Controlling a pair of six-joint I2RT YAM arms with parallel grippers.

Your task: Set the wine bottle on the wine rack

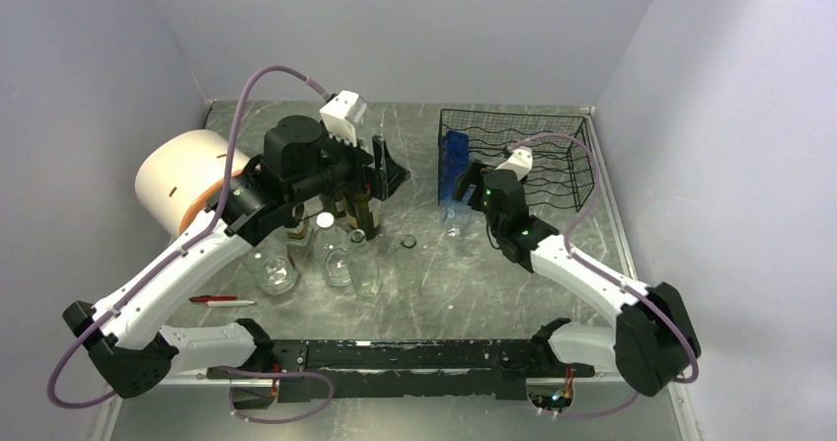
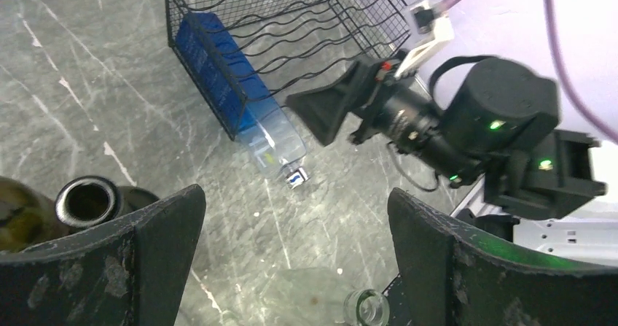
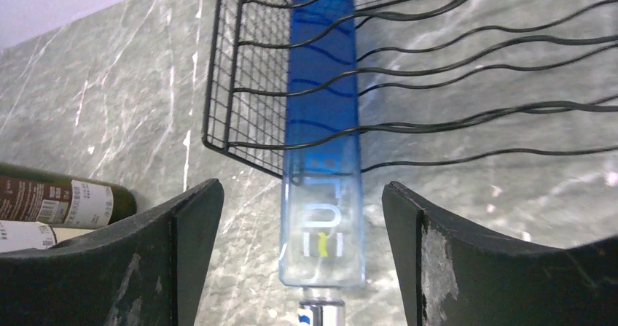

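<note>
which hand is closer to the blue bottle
Right. The right hand is open astride the neck end of the blue bottle; the left hand hovers over the standing bottles, further left.

A grey marbled table with white veins meets a plain pale back wall, left wall and right wall under soft, even light.

Seen from above and behind, the top camera takes in the whole surface; both wrist cameras face the wine rack, the right one close up.
</note>
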